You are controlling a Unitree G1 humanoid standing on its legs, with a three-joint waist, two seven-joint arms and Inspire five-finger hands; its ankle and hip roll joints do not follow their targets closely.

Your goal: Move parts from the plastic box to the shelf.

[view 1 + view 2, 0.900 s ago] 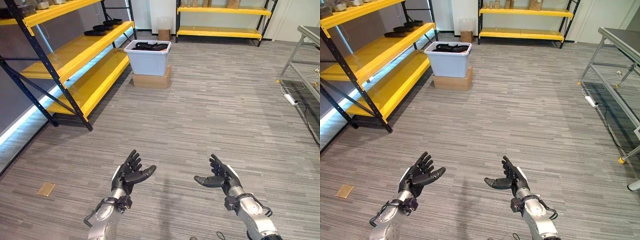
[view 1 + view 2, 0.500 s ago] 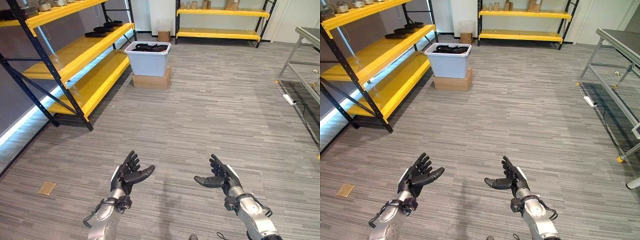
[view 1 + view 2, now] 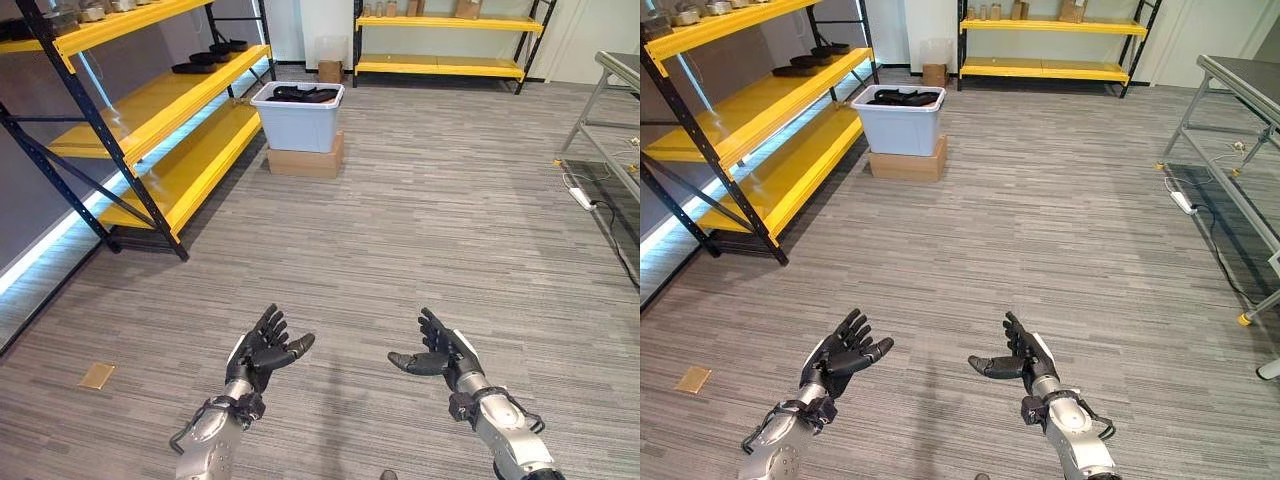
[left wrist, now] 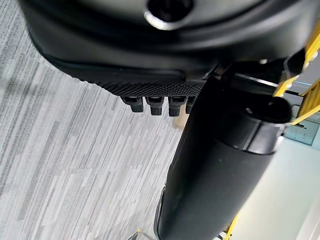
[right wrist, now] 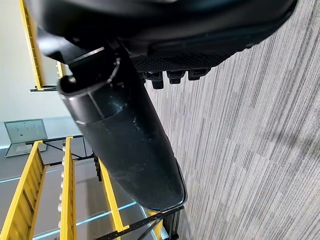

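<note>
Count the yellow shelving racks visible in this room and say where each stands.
2. One rack runs along the left wall beside the plastic box; another rack stands against the far wall. Others may be out of view.

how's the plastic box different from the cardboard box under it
The plastic box is pale grey with a rim and an open top, and holds dark parts; the cardboard box is brown, closed and lower. The plastic box stands on top, while the cardboard box lies flat on the floor as its base. Both sit beside the yellow shelf, far ahead of the open, empty left hand and right hand.
</note>
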